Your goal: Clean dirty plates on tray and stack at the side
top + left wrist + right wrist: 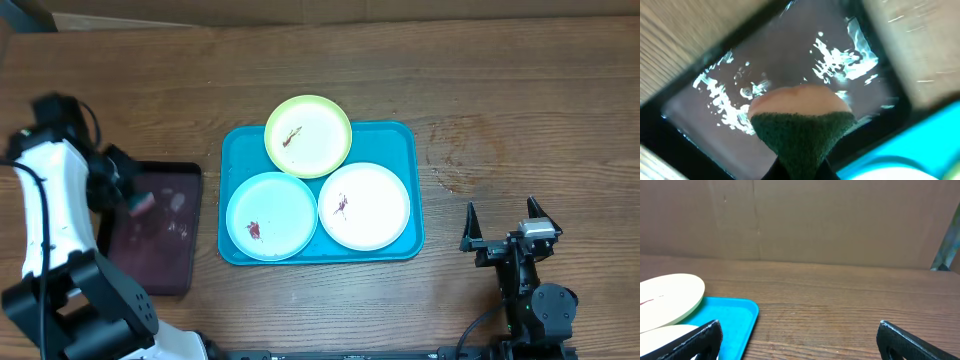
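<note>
The sponge (799,117), pink with a dark green scouring face, is being held clamped in the left gripper (136,203), whose own fingers are mostly hidden in the wrist view. It is being held over the small dark tray (160,260), on whose floor wet streaks are glinting; whether it is touching that floor cannot be told. The left arm (45,210) is being held bent, reaching rightward from the table's left side. The right gripper (503,225) is being held wide apart and empty, over the bare table (520,100), right of the turquoise tray (398,145) and apart from its rim. On that tray the light blue plate (271,215) and the white plate (364,205) are lying edge to edge, each marked with a reddish smear. The yellow-green plate (308,135), also smeared, is being carried behind them, overhanging the far rim. Only a narrow strip of wood is being left between the two trays, while broad open wood is lying beyond the tray's right side.
</note>
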